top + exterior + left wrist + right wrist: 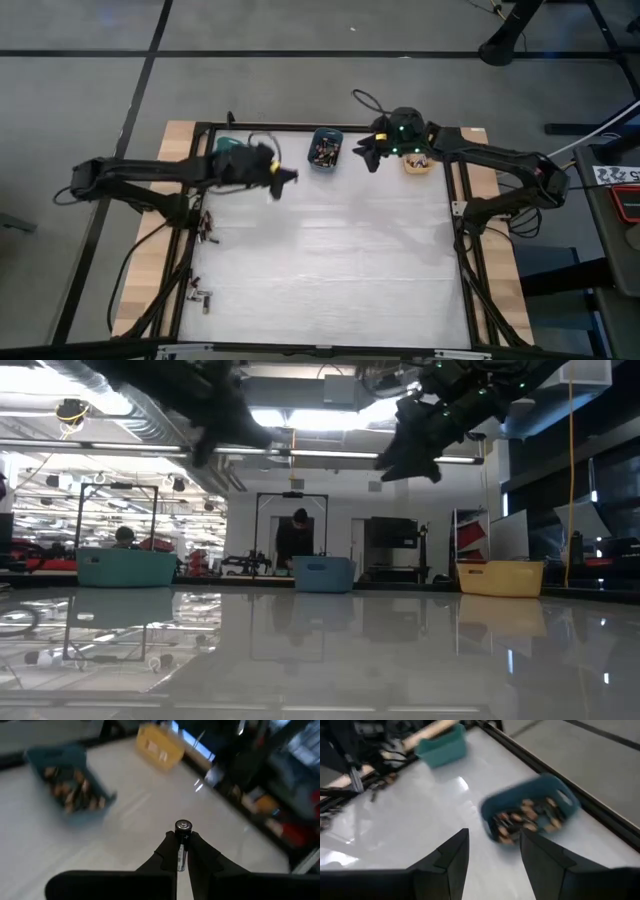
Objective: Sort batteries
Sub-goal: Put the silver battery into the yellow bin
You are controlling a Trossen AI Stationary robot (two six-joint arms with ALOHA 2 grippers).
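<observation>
My left gripper [281,180] hangs above the table, right of the teal bin [232,148], and is shut on one dark battery [181,847]. The blue bin [326,149] at the table's far edge holds several batteries [525,817]. A yellow bin [418,163] stands to its right. My right gripper [492,851] is raised between the blue and yellow bins, open, with nothing between its fingers. In the low view both grippers are high above the table: left [212,432], right [408,452]. My left gripper pinches the battery's dark body [180,857] between its two fingertips. The battery stands across the fingers, and its silvery end [183,825] points towards the wrist camera. It is lifted clear of the table.
Loose batteries lie by the table's left rail [207,229] and near its front left corner [201,297]. The white table top [330,270] spreads out in front of the bins. A black frame [462,250] runs round the table. A person [296,540] stands in the room beyond.
</observation>
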